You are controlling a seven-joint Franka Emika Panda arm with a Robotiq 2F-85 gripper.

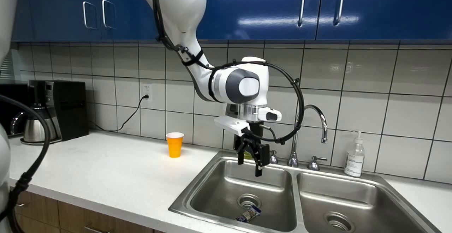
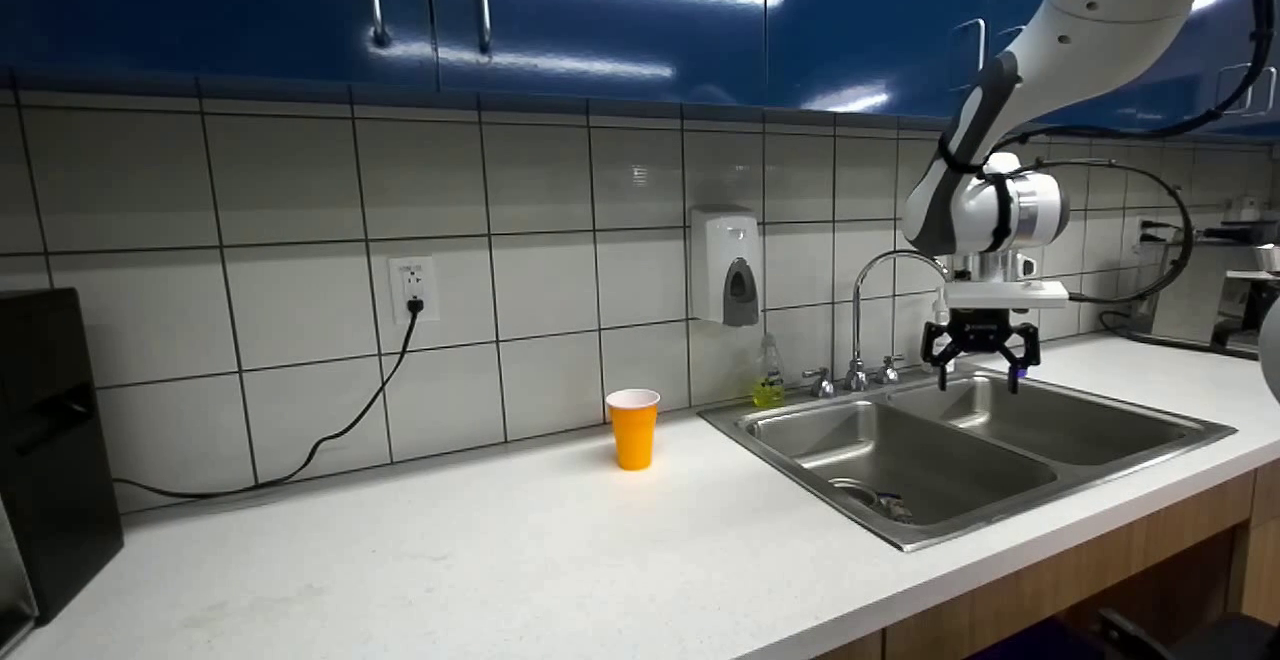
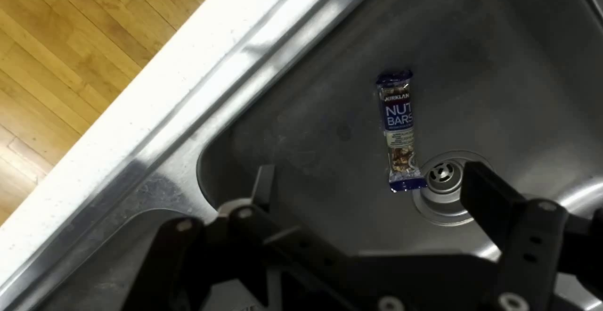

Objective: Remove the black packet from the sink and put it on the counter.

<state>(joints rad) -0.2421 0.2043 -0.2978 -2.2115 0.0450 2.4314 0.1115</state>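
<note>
- Two fingers (image 3: 491,200) spread wide, nothing between — my claw (image 2: 978,382) holds nothing.
- I hang over the sink (image 1: 198,184), well above its floor.
- Task's packet (image 3: 398,129): flat in the sink half nearer the orange cup (image 1: 174,144), one end at the drain (image 3: 445,184). Called black — I see blue-purple ends and NUT BARS print.
- Step, my call: approach before the grasp; lift and placing not yet done.
- Next: I need to line up over the packet, come down, then pinch across its narrow width. Its length looks roughly square to my closing line, so probably little twist needed.
- Afterwards: up over the sink's edge, onto the counter (image 1: 106,166).
</note>
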